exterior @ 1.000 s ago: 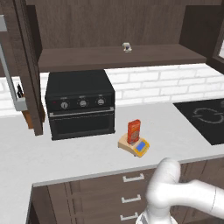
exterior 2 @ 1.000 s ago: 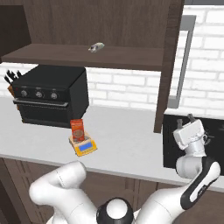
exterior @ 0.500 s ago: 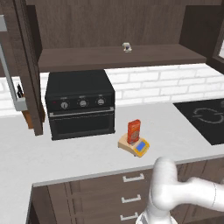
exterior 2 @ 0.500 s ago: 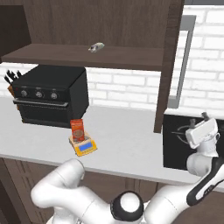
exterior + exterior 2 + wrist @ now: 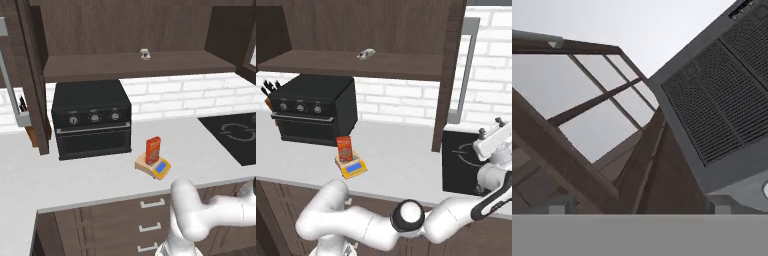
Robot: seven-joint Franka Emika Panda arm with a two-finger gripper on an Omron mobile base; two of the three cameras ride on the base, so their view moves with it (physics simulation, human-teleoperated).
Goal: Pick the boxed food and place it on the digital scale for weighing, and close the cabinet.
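White tabletop [image 5: 90,185]: box [image 5: 153,151] is stood on scale [image 5: 154,166] near its front edge; gripper [image 5: 492,140] is spread toward the open cabinet [image 5: 448,75].

Black toaster oven [image 5: 92,120] on counter [image 5: 70,180]

No text, brand, number or sign is readable from my cameras. The boxed food [image 5: 153,150] carries a lighter printed label on its front, too small and blurred to read. The digital scale [image 5: 155,167] has a blue display panel with no discernible digits. The knobs on the toaster oven [image 5: 92,118] have no readable markings.
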